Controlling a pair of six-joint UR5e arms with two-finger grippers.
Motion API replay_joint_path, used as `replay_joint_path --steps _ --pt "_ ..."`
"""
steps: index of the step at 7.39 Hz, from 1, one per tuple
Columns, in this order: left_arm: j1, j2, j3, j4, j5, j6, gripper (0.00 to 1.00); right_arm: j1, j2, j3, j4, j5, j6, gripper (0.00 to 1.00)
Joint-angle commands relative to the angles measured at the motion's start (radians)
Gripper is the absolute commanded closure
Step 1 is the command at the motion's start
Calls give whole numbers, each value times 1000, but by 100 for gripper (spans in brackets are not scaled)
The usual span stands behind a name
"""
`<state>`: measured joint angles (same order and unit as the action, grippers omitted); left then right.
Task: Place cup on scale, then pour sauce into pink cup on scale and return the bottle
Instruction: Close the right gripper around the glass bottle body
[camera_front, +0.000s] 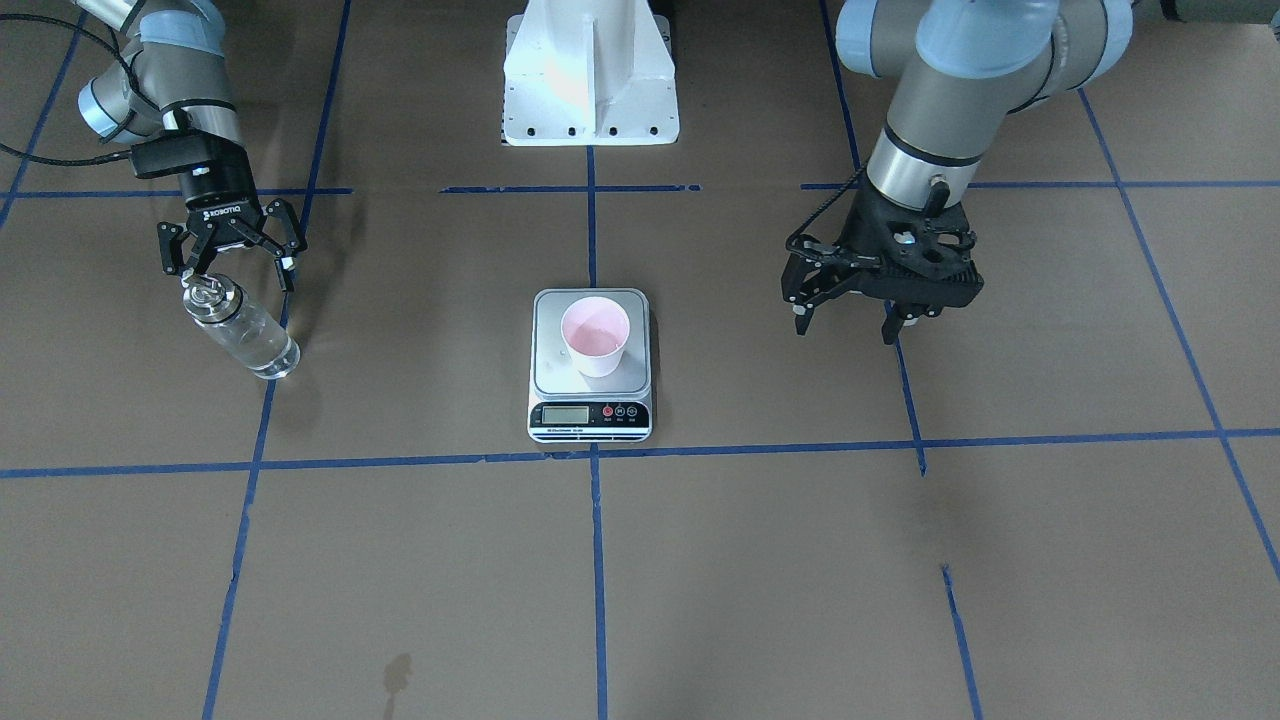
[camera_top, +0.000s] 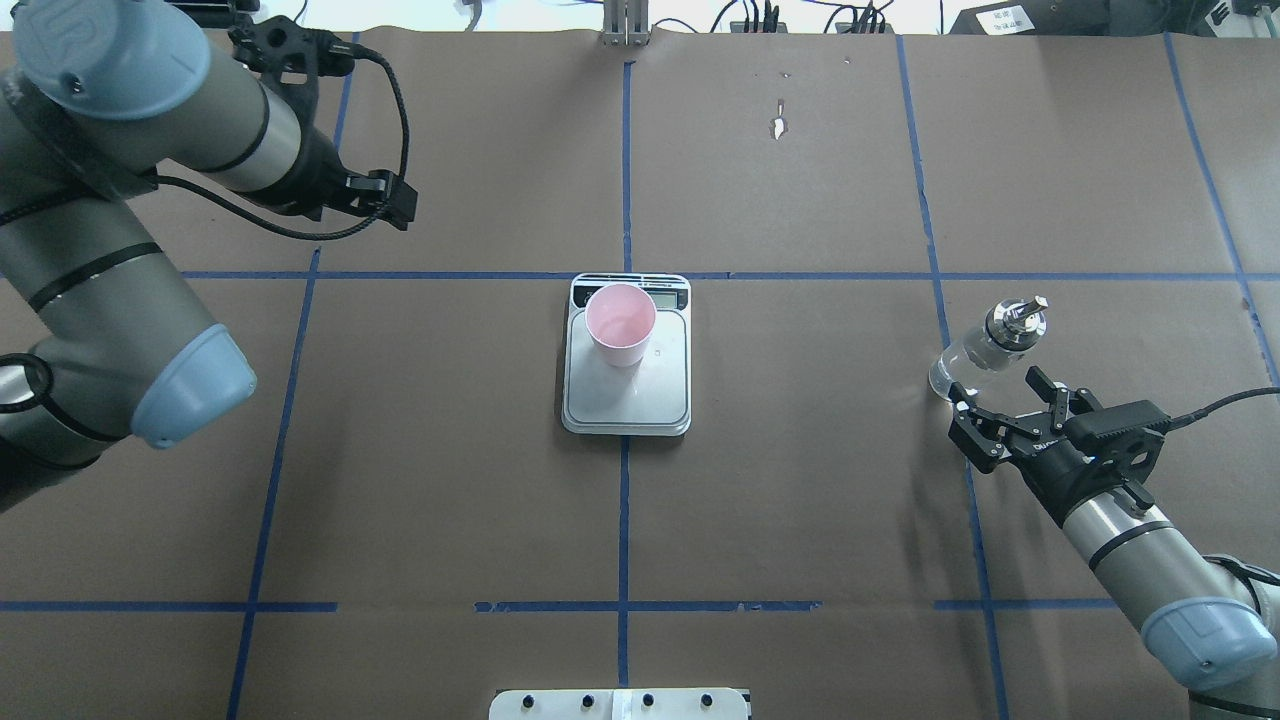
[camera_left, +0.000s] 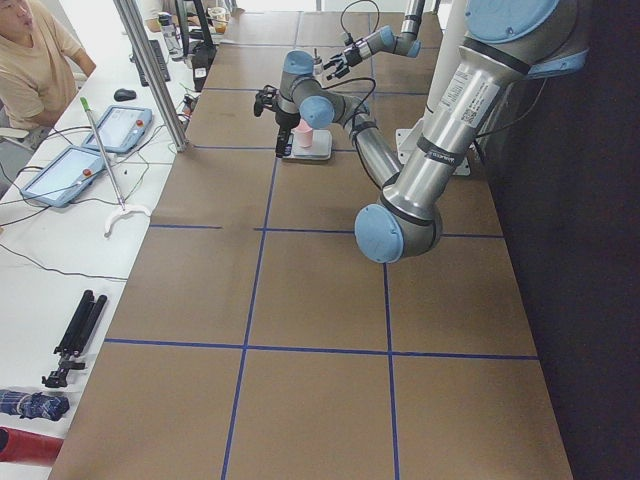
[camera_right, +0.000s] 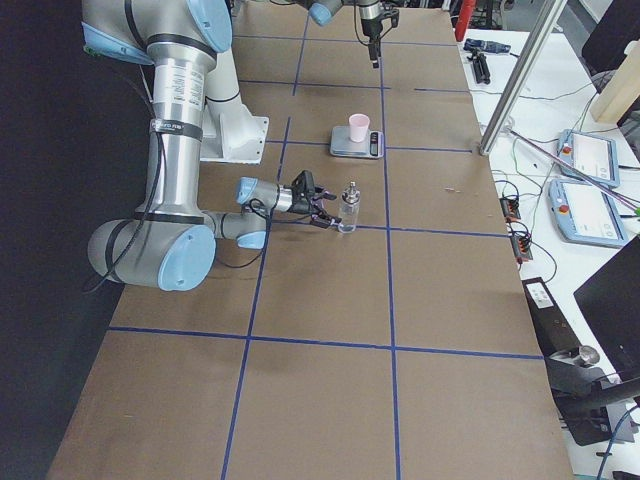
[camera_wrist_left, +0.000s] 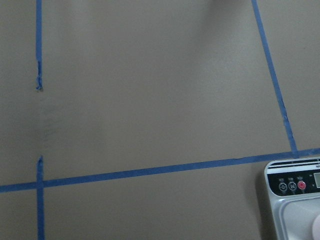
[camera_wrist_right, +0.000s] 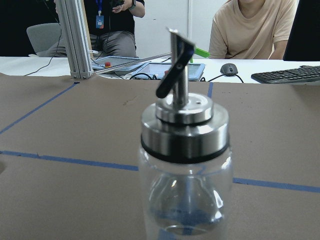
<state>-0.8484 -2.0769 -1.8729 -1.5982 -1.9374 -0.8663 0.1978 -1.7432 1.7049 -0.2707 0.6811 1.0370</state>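
Checking station: cup (camera_front: 596, 335) on scale (camera_front: 548, 365), bottle (camera_front: 245, 335) on table (camera_front: 700, 560)

Cup upright on scale platform, table centre. Bottle upright, robot's R side, well apart from scale. R gripper (camera_front: 240, 272) just beside bottle, jaws apart, nothing held. L gripper (camera_front: 845, 325) near scale, jaws apart, empty

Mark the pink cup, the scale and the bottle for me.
cup (camera_top: 620, 325), overhead view, on its inside.
scale (camera_top: 640, 395), overhead view, on the bare steel platform.
bottle (camera_front: 248, 338), front-facing view, on the glass body.
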Motion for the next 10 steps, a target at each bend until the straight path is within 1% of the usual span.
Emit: replay_joint_path --steps 1,3,4,6,10 --pt "-31 15 1 0 0 52 9 -1 4 -10 -2 -29 1 2" --pt "-43 26 1 0 1 70 9 0 5 -24 -1 -58 3 2" --pt "-50 34 1 0 1 88 9 0 5 -24 -2 -74 32 3" --pt "-52 35 0 0 1 89 9 2 23 -25 -48 -84 44 4" --pt "-52 34 0 1 1 87 9 2 47 -37 -74 -95 44 4"
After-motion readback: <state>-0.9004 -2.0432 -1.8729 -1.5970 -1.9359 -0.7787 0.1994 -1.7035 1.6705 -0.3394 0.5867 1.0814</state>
